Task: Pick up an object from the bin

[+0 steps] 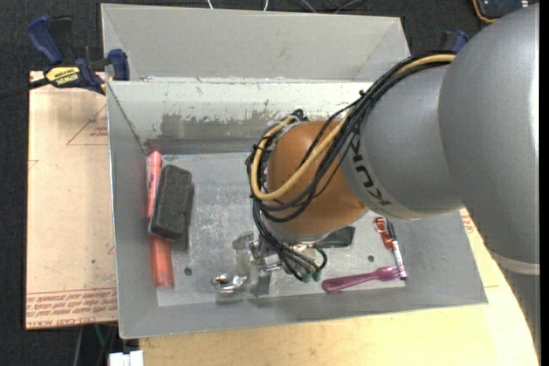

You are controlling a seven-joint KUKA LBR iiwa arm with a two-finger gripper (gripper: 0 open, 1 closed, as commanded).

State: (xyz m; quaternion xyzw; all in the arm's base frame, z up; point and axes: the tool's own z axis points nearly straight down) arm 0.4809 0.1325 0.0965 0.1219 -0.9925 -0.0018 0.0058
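My gripper (pixel 256 265) is low in the bin near the front wall, below the orange wrist cover. Just left of it, touching or nearly touching, lies a small shiny metal piece (pixel 227 281) on the bin floor. To its right a magenta plastic utensil (pixel 364 278) lies flat along the front wall. A dark flat object (pixel 340 237) shows partly from under the wrist cover, right of the gripper.
A black foam block (pixel 171 201) lies at the left, across a red and pink stick-like thing (pixel 159 262) running along the left wall. A small red and white item (pixel 387 241) lies at the right wall. The arm covers the bin's middle and right.
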